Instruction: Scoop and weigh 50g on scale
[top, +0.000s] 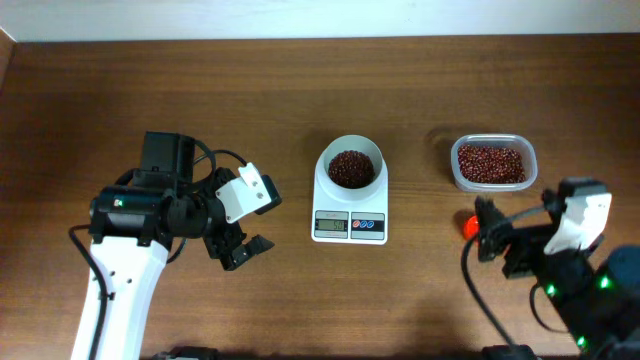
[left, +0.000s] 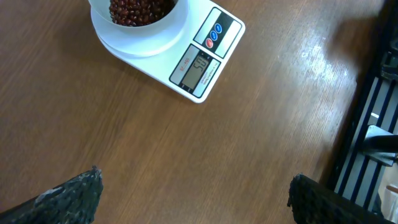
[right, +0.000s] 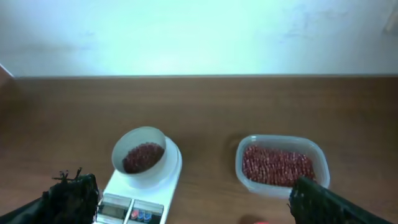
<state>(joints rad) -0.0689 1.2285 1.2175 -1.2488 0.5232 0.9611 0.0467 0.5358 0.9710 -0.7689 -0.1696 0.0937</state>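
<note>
The white scale (top: 349, 227) stands at the middle of the table, its grey display lit. On it sits the round white bowl (top: 325, 166), which holds red beans (top: 351, 167). My left gripper (top: 243, 250) hangs open left of the scale with nothing between its fingers. In the left wrist view the scale (left: 205, 53) lies well beyond the open left gripper (left: 193, 199). My right gripper (top: 497, 240) is open at the right, near a red scoop (top: 469, 223) that it partly hides. From the right wrist, scale (right: 134, 205) and bowl (right: 158, 140) lie ahead of the open right gripper (right: 193, 202).
A clear plastic tub (top: 492, 141) full of red beans stands at the back right, behind the right gripper; the right wrist view shows this tub (right: 280, 142) too. A white wall runs along the table's far edge.
</note>
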